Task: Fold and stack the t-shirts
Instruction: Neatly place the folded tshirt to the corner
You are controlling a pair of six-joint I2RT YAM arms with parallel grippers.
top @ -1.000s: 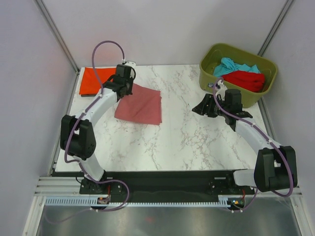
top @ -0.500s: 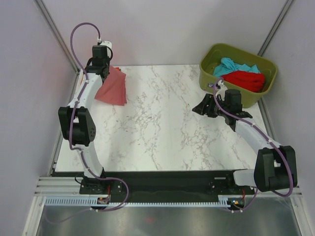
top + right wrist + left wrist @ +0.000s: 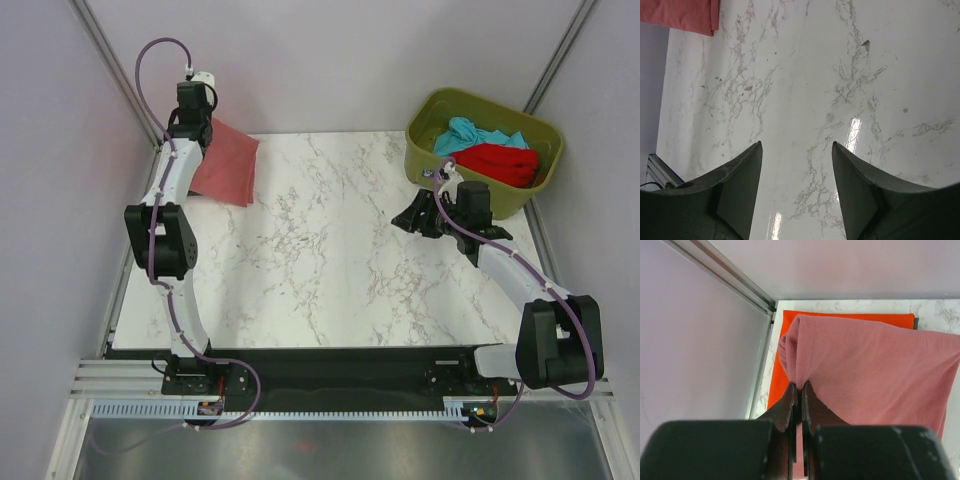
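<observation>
Marble-patterned white table [image 3: 330, 285] seen from above, enclosed by pale grey walls [image 3: 330, 60] with metal corner posts [image 3: 115, 68]. One olive bin [image 3: 505, 202] stands at the far right corner and holds two garments bunched side by side: one teal shirt [image 3: 470, 132] and one red shirt [image 3: 500, 163]. At the far left corner the left gripper [image 3: 203, 128] carries one pink shirt [image 3: 228, 170], which spreads down and to the right of it. The right gripper [image 3: 408, 222] hovers just in front of the bin, holding nothing.

Left wrist view: the jaws are pressed together on a bunched fold of the pink shirt, and the rest of the cloth fans away to the right. Beneath it one orange shirt [image 3: 776, 375] lies flat on the table in the corner (whether the pink cloth rests on it cannot be told).

Right wrist view: the two fingers [image 3: 740, 185] stand well apart over bare marble, with an edge of the pink shirt at the upper left.

Count: four shirts, one bin, two grippers.
</observation>
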